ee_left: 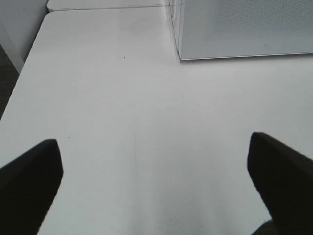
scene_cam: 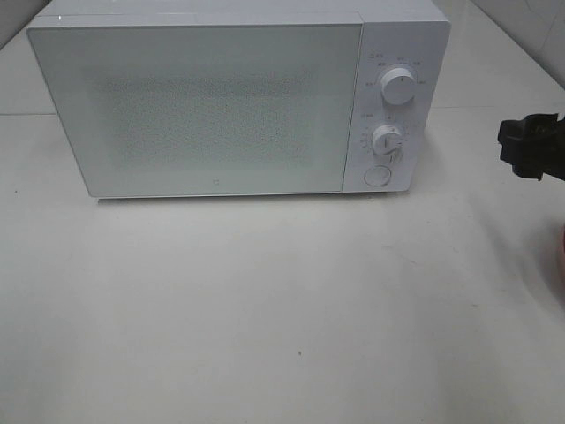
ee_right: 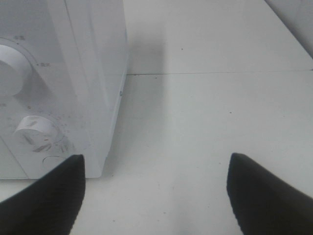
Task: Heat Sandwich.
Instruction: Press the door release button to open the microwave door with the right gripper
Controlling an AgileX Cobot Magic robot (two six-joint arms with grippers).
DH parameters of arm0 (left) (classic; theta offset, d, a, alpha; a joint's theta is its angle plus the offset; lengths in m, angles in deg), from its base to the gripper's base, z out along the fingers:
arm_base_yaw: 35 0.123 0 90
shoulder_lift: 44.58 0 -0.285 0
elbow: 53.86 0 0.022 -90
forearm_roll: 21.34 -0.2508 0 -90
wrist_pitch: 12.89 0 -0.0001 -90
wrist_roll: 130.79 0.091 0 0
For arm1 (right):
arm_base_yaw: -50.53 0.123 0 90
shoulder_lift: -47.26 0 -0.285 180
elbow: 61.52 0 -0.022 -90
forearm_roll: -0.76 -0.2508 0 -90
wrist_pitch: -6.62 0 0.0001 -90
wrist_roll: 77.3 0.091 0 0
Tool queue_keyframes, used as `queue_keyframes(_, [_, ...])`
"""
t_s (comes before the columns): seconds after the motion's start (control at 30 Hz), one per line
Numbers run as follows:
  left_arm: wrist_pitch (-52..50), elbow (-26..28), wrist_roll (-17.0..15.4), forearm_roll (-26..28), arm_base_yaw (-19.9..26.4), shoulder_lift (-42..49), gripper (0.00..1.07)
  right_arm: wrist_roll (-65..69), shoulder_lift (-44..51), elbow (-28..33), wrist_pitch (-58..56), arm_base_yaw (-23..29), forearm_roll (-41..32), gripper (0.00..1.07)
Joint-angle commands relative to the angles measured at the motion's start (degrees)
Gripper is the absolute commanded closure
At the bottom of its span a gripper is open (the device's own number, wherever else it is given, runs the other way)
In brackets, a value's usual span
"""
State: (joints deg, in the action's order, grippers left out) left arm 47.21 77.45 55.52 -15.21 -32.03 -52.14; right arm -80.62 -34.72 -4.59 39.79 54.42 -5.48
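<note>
Black fingers (ee_left: 29, 186), left jaws: set wide apart and holding nothing, with only the bare white surface (ee_left: 146, 98) between them. A lower front corner of the white microwave (ee_left: 234, 29) lies ahead, well apart. Black fingers (ee_right: 49, 196), right jaws: likewise spread wide and holding nothing, with bare surface between them. The microwave's control end stands near, ahead and off to one side, showing the upper dial (ee_right: 9, 68) and lower dial (ee_right: 35, 131). In the exterior high view, the black tip of the right arm (scene_cam: 532, 146) sits at the right edge. It is apart from the microwave's right side and about level with the lower dial. Microwave: door shut, standing on the surface toward the back, with the upper dial, lower dial and round button (scene_cam: 378, 175) stacked down its right panel. Pinkish sliver (scene_cam: 560, 256): at the right edge below the arm tip, too little showing to identify. Sandwich: seen in no view, so its place relative to either pair of jaws cannot be told.
</note>
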Motion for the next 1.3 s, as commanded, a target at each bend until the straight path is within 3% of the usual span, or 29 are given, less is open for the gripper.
queue_keyframes(0.03, [-0.69, -0.23, -0.17, 0.17, 0.06, 1.66, 0.09, -1.89, -0.11, 1.78, 6.59, 0.97, -3.78, 0.31])
queue_keyframes(0.4, [-0.69, -0.23, -0.17, 0.17, 0.06, 1.66, 0.09, -10.77, -2.81, 4.7, 15.58, 14.55, -17.93, 0.31])
queue_keyframes(0.5, [-0.69, -0.23, -0.17, 0.17, 0.06, 1.66, 0.09, -12.66, -6.02, 5.33, 19.65, 19.94, -22.46, 0.31])
queue_keyframes(0.83, [-0.69, -0.23, -0.17, 0.17, 0.06, 1.66, 0.09, -13.52, -14.55, 5.44, 28.76, 30.48, -30.94, 0.31])
queue_keyframes(1.1, [-0.69, -0.23, -0.17, 0.17, 0.06, 1.66, 0.09, -13.92, -20.68, 5.44, 33.35, 37.24, -36.84, 0.31])
queue_keyframes(1.3, [-0.69, -0.23, -0.17, 0.17, 0.06, 1.66, 0.09, -13.81, -23.15, 5.44, 34.72, 39.3, -37.87, 0.31])
